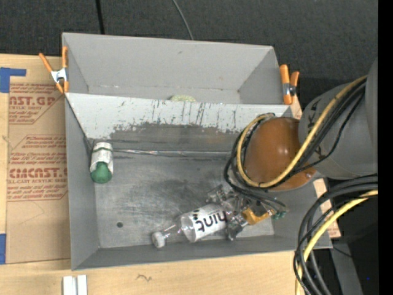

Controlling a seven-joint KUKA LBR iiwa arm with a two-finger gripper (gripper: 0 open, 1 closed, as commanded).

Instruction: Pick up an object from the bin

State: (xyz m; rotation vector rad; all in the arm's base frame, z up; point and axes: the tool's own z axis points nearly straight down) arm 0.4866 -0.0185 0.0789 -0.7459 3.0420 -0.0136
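Well left of the clear labelled bottle (195, 224), a green-capped bottle (101, 163) lies untouched. The clear bottle rests on the bin (147, 189) floor, not yet lifted. Your end effector (236, 216) sits at its right end; spread or clamped, you cannot tell.

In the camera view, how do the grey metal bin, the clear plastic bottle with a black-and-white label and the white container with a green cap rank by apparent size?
Largest: grey metal bin.
Next: clear plastic bottle with a black-and-white label, its right end partly hidden.
Smallest: white container with a green cap.
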